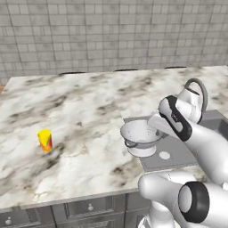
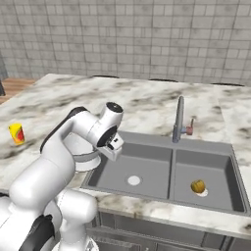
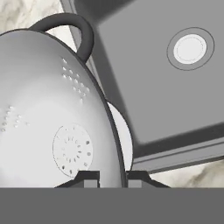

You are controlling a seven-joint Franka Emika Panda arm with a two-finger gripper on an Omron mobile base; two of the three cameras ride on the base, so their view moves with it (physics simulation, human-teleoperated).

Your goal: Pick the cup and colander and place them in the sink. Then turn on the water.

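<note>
A: Where is the colander (image 1: 141, 136) now?

B: Held tilted at the tabletop (image 1: 80, 116) edge, right beside the left basin of the sink (image 2: 147, 171). In the hand view the gripper (image 3: 112, 176) has its fingers (image 3: 87, 177) straddling the rim, one inside the bowl and one outside, clamped on the colander wall.

A: And doing this step well?

B: I'd judge it wants carrying sideways until the ring base is fully past the sink's near-left edge, then lowering toward the drain (image 2: 134, 180) before letting go. Level the bowl first, or it may roll on release.

A: How much room is there?

B: The left basin looks bare around the drain. The side handle (image 3: 65, 26) hangs close to the basin lip in the hand view, so that is the edge to watch. The faucet (image 2: 179, 119) stands at the back, well apart from the path. A yellowish ball (image 2: 197, 186) sits in the right basin.

A: The cup (image 1: 45, 140)?

B: On the tabletop far to the left, untouched. No water runs.
</note>
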